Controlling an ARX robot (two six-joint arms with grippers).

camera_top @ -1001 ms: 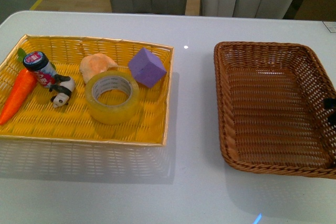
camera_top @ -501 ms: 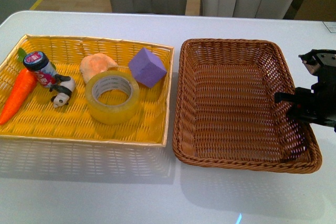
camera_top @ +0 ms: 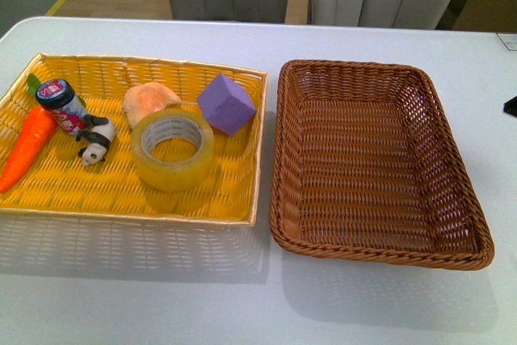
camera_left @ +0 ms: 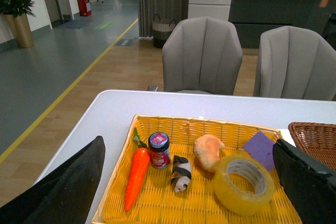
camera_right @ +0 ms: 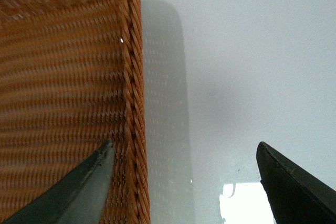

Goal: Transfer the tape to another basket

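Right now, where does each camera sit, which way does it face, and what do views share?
Front: on the robot's body, looking down at table, yellow basket, tape, brown basket; no arm clearly shown.
Left wrist: on the left arm, facing over the yellow basket toward chairs; open left gripper frames it.
Right wrist: low over the table, facing the brown basket's rim; right gripper open.
Shared: tape, in front and left wrist.

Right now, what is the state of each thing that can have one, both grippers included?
tape: lying flat, hole up, in the yellow basket, not held.
brown basket: empty, right beside the yellow basket.
small jar: lid on.
left gripper: jaws open, empty.
right gripper: jaws open, empty.
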